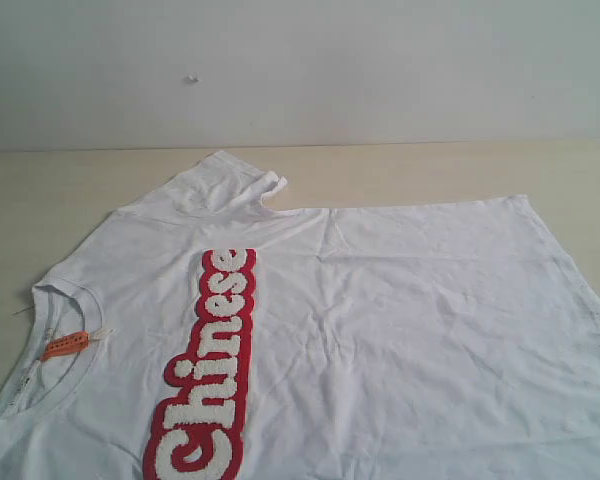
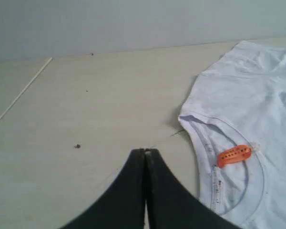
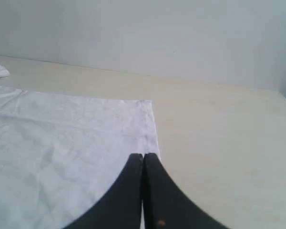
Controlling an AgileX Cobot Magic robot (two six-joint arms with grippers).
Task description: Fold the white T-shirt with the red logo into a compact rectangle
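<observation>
Exterior view cuts the white T-shirt (image 1: 380, 330) off at its lower and right edges. It lies spread front up on the pale table (image 1: 430, 170). The red logo (image 1: 205, 390) loses the foot of its "C" at the lower edge. One sleeve (image 1: 225, 185) shows, partly doubled over itself; the other is out of frame. Both grippers show only in their wrist views, tips alone.

Counted: one shirt, one logo strip, one orange neck tag (image 1: 65, 345), two grippers.

The left gripper (image 2: 145, 151) has its jaws pressed together, empty, over bare table beside the collar (image 2: 195, 124). The right gripper (image 3: 143, 155) is likewise closed, at the shirt's edge near a corner; it does not touch the cloth.
</observation>
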